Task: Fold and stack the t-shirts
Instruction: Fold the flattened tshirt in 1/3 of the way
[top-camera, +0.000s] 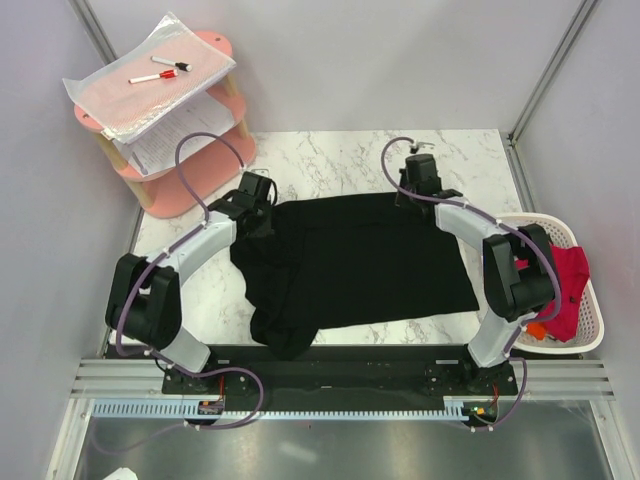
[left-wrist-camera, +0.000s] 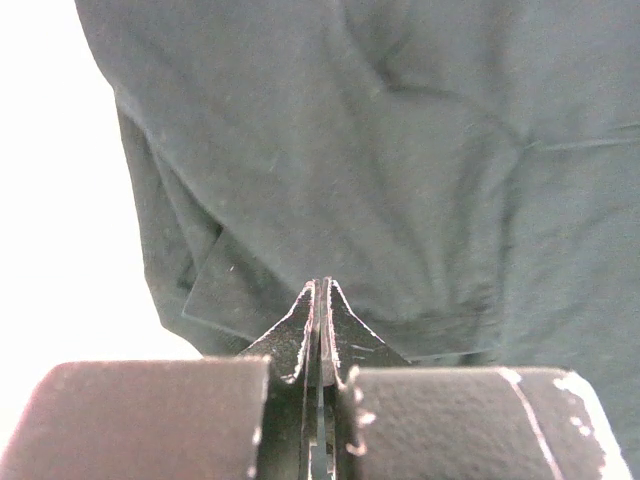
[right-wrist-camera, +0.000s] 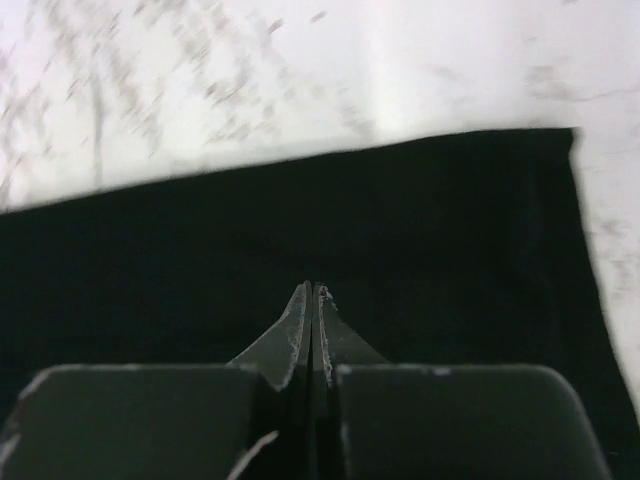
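Note:
A large black t-shirt (top-camera: 360, 260) lies spread on the marble table, flat on its right side and bunched and folded at its left and near-left corner. My left gripper (top-camera: 256, 203) hovers at the shirt's far-left corner, jaws shut with nothing seen between them; the left wrist view shows its tips (left-wrist-camera: 320, 285) over wrinkled black cloth (left-wrist-camera: 400, 150). My right gripper (top-camera: 417, 190) is at the far-right edge, also shut and empty; its tips (right-wrist-camera: 312, 288) sit just over the black cloth (right-wrist-camera: 420, 220). A red shirt (top-camera: 570, 278) and a bit of orange cloth (top-camera: 540, 328) lie in the basket.
A white slatted basket (top-camera: 592, 318) stands at the table's right edge beside the right arm. A pink three-tier shelf (top-camera: 195, 160) with papers and a red marker (top-camera: 152, 77) stands at the back left. Bare marble table (top-camera: 330, 160) shows beyond the shirt.

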